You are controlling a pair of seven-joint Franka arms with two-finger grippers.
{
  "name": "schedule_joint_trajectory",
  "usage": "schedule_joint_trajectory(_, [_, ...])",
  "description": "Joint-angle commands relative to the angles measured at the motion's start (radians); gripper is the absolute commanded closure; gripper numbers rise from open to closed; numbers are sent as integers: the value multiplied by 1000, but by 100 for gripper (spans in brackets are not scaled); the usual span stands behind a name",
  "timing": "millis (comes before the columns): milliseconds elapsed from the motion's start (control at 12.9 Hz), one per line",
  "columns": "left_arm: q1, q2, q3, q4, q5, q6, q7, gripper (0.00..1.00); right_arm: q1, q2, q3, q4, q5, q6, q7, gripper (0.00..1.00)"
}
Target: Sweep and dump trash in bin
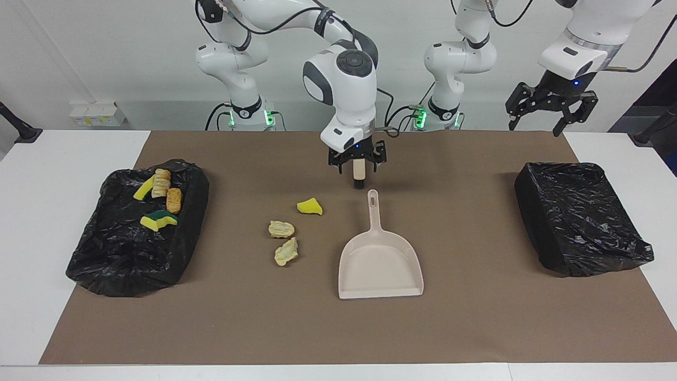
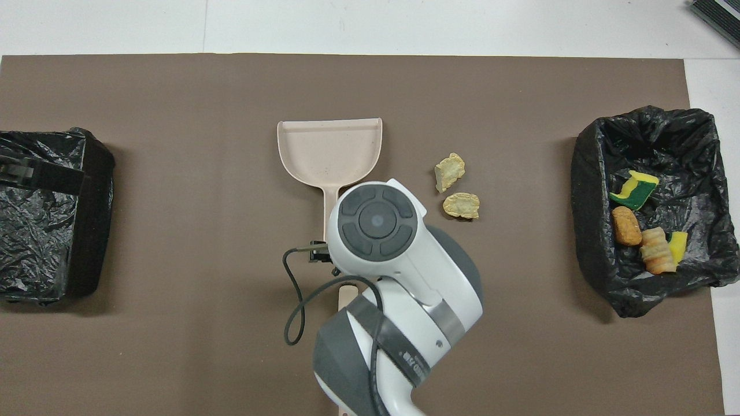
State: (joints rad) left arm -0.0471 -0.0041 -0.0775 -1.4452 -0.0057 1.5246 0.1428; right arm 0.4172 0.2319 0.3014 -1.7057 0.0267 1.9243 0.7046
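brown matting [image 1: 476, 317] covers the table in front of you, and the right arm's bulk hides much of it from overhead: there the right gripper [image 1: 356, 163] is buried under its own wrist, and only a stub of the beige brush handle [image 2: 347, 294] shows below it. from the facing camera you see that gripper hanging over the mat with its fingers spread; the beige stick lies on the mat well below them, and they don't touch it. the left gripper [image 1: 550, 108] waits in the air over the left arm's end of the table, fingers apart and empty; overhead it shows only as a dark bar at the picture's edge.

the smooth beige plastic dustpan [image 1: 380, 259] lies flat on the mat, its handle pointing toward the robots, its tray bare.

the trash is split. three scraps sit loose on the mat beside the dustpan, toward the right arm's end: a yellow sponge wedge [image 1: 309, 206], hidden overhead by the arm, and two crusty tan chunks [image 1: 281, 229] [image 1: 286, 252]. four more lie in the crinkled black-lined bin [image 1: 106, 254]: a yellow sponge bit [image 1: 143, 189], a ridged bread roll [image 1: 161, 183], an orange chunk [image 1: 174, 200] and a green-topped sponge [image 1: 158, 219].

the second black-lined bin [image 1: 579, 217] stands at the left arm's end; its inside you can't read.
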Motion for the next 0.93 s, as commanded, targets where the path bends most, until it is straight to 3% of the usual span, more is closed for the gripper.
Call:
schedule_joint_trajectory(0, [-29, -1, -13, -33, -11, 55, -20, 0, 37, -144, -1, -234, 91, 71, 18, 0])
schedule_joint_trajectory(233, [-117, 47, -16, -93, -16, 199, -80, 0, 127, -170, -2, -386, 128, 159, 84, 0])
schedule_joint_trajectory(466, [-220, 61, -14, -199, -14, 336, -197, 0, 208, -189, -1, -535, 156, 321, 137, 0])
schedule_joint_trajectory(699, [-316, 78, -14, -332, -14, 468, -279, 0, 248, -216, -2, -566, 225, 318, 138, 0])
schedule_joint_trajectory(854, [-387, 137, -13, -354, -1, 535, -371, 0, 253, -232, -1, -586, 229, 312, 136, 0])
